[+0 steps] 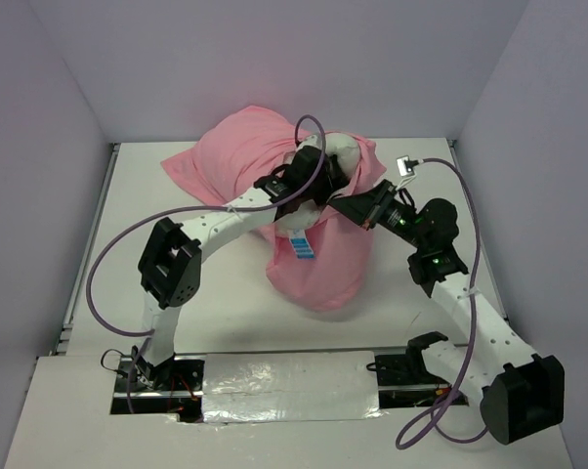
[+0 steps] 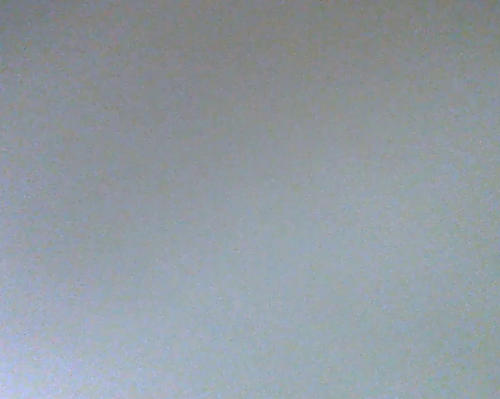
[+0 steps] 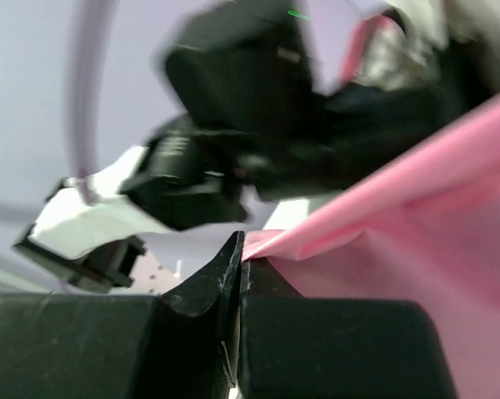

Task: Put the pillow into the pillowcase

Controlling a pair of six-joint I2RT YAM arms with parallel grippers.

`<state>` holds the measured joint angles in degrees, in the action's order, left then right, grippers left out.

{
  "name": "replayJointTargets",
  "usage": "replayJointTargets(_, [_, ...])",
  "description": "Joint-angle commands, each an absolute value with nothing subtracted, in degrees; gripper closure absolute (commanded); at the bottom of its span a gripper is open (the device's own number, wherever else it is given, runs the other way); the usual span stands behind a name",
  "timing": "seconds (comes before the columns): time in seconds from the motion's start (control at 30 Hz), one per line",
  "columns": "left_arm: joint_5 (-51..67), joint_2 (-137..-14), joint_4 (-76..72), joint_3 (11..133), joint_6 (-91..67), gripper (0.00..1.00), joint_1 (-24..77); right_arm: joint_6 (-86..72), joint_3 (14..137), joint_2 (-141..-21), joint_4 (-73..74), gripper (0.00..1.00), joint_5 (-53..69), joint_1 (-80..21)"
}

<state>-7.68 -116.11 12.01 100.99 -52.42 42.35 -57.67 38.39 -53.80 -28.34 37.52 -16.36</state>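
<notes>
Pillow (image 1: pixel 345 156) is poking white out of the far opening of the pillowcase (image 1: pixel 318 269), mostly wrapped, on the desk (image 1: pixel 235 313). The right gripper (image 3: pixel 243 249) is pinching the pillowcase rim, jaws clamped together on pink cloth, likely keeping the mouth taut. The left gripper (image 1: pixel 309 181) is reaching into that mouth, probably pushing the pillow deeper; whether its jaws are apart I cannot tell.

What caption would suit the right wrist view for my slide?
Right tool shut on the edge of the pink pillowcase, the left arm blurred behind.
</notes>
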Motion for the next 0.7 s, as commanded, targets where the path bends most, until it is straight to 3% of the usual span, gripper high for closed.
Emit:
replayJointTargets(0.0, [-11.17,-117.78,12.11,104.05,-48.62,0.01,39.11,-55.57,45.62,-46.24,-36.33,1.00,48.09,-16.53])
replayJointTargets(0.2, [-1.34,-112.16,24.07,115.73,-35.43,0.01,39.20,-46.50,39.83,-43.95,-19.44,1.00,41.14,-11.43])
replayJointTargets(0.4, [7.81,-108.55,30.04,118.91,-31.73,0.01,39.11,-48.79,37.09,-45.88,-21.55,1.00,43.15,-9.32])
replayJointTargets(0.67, [24.77,-100.56,31.03,111.46,-28.83,0.01,39.72,-45.70,39.37,-45.96,-18.37,1.00,41.57,-8.26])
